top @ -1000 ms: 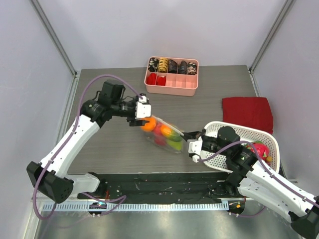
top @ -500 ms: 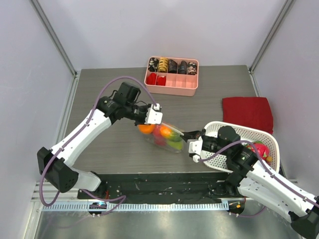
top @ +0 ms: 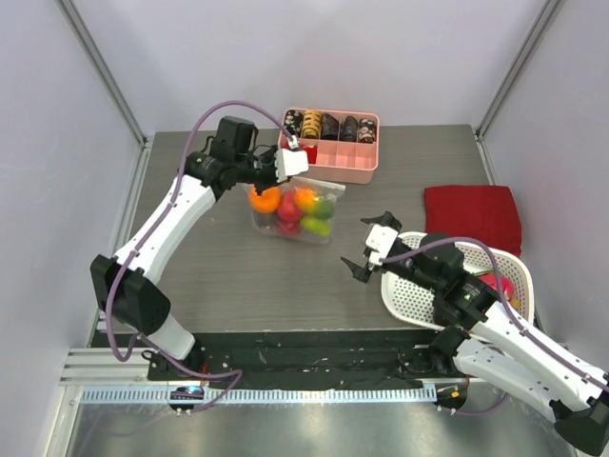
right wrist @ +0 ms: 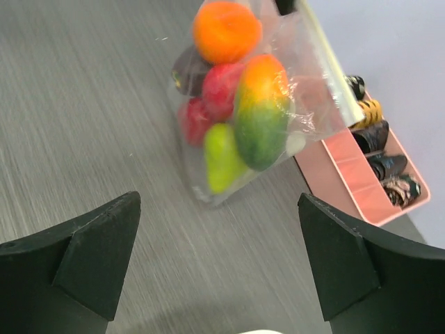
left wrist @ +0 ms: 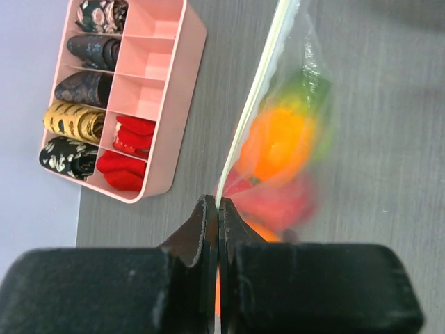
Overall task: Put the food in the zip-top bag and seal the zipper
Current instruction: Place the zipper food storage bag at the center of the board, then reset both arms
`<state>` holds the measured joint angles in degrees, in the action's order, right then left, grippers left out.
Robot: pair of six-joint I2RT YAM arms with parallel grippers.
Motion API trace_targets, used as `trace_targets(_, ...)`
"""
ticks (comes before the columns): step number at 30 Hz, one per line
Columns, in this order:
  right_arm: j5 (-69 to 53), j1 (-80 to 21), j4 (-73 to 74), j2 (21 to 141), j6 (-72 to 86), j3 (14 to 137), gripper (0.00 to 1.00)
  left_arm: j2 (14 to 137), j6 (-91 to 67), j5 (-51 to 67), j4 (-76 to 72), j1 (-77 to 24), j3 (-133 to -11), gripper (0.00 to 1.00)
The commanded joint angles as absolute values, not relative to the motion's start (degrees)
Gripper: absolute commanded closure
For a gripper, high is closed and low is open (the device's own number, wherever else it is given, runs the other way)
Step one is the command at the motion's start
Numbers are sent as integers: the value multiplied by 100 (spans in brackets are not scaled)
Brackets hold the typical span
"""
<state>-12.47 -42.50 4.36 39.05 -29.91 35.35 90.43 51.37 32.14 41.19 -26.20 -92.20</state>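
Your right gripper [top: 372,249] had released the zip-top bag [top: 319,195] and stood wide open, well apart from it. Your left gripper [top: 292,162] had clamped shut on the zipper [left wrist: 254,104] and carried the bag, with the food [top: 266,200] inside, beside the pink tray [top: 328,174]. The seal could not be confirmed.

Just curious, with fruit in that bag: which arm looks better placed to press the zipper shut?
Left, probably: the left end effector pinches the zipper of the zip-top bag; the right end effector is open, apart from it.
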Motion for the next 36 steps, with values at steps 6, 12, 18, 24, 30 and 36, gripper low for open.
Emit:
trace_targets(6, -466, -3789, 518, 4104, -696, 4701, 0, 8878, 5036, 3059, 4051, -3014, -8703, 100)
trace_targets(12, -220, -3385, 1528, 4956, 682, 5843, 0, 8473, 4081, 3067, 4105, -3717, -7402, 100)
trace_targets(18, -475, -2936, 2109, 5501, 1783, 6389, 0, 8552, 2840, 3576, 3981, -3911, -6803, 100)
trace_targets(24, -413, -2743, 2066, 5555, 2074, 6249, 0, 8271, 2356, 3490, 3710, -4280, -6312, 84)
trace_targets(30, -272, -2567, 1969, 5379, 1776, 5986, 0, 7972, 1794, 3261, 3718, -4316, -6476, 30)
trace_targets(36, -194, -2382, 1986, 5098, 1459, 5897, 0, 7374, 819, 3172, 4025, -3483, -7267, 0)
